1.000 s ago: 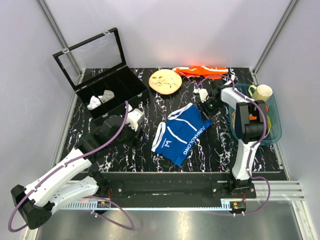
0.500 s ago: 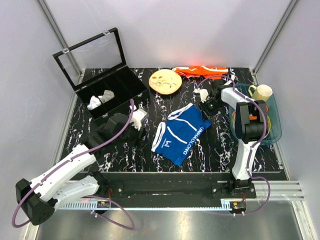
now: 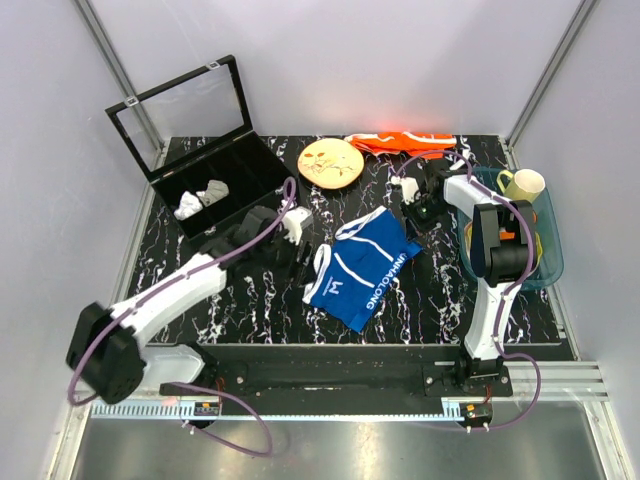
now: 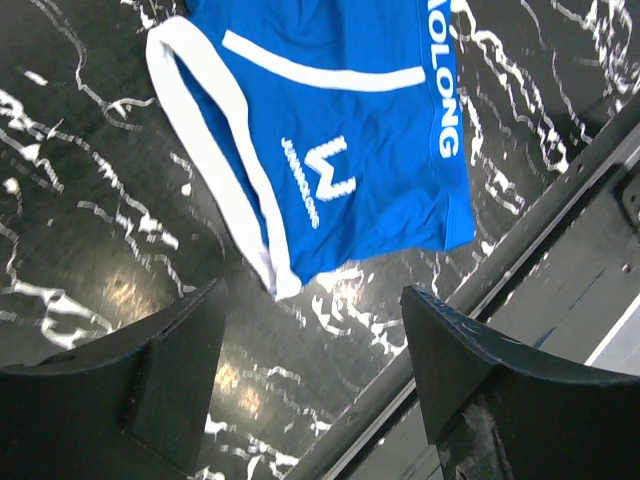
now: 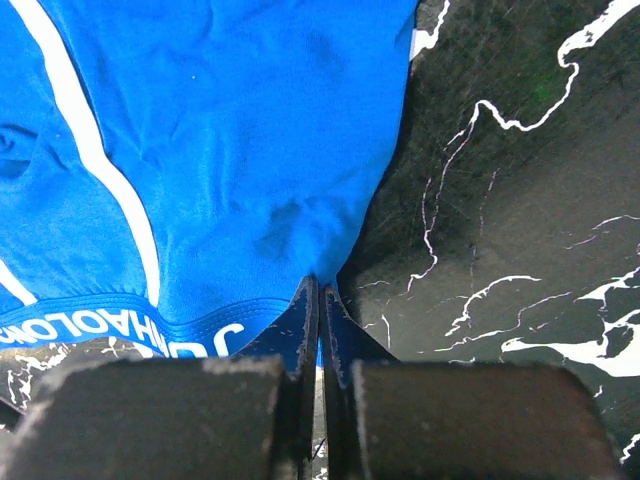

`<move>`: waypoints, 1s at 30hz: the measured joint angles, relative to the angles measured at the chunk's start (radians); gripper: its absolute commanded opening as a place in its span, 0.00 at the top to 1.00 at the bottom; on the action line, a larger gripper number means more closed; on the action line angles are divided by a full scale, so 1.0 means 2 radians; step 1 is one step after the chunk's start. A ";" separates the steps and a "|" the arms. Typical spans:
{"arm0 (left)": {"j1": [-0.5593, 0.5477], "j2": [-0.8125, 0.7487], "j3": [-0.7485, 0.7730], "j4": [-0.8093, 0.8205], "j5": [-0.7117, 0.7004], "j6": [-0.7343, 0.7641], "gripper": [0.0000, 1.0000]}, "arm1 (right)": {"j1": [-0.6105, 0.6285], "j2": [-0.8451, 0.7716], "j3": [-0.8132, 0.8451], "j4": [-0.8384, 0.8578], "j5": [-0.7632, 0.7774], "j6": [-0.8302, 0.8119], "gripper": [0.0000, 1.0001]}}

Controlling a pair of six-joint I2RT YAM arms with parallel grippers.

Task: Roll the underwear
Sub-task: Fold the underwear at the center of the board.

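The royal-blue fabric briefs with white trim lie flat and unrolled on the black white-veined counter, so the roll has yet to begin. The right arm's fingers are clenched on the cloth's waistband edge, which only the right wrist view confirms; the left arm's fingers gape empty near the white-banded leg edge and, I judge, must next close on it

The top view looks down from high behind the arm bases and takes in the whole marbled surface. The left wrist view looks past the left pincer from close above the underwear. The right wrist view, past the right pincer, sits even nearer. All three share that underwear.
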 measured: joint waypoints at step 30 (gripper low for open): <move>0.018 0.598 0.526 0.048 0.041 -0.096 0.41 | -0.010 -0.002 0.000 0.004 -0.053 0.017 1.00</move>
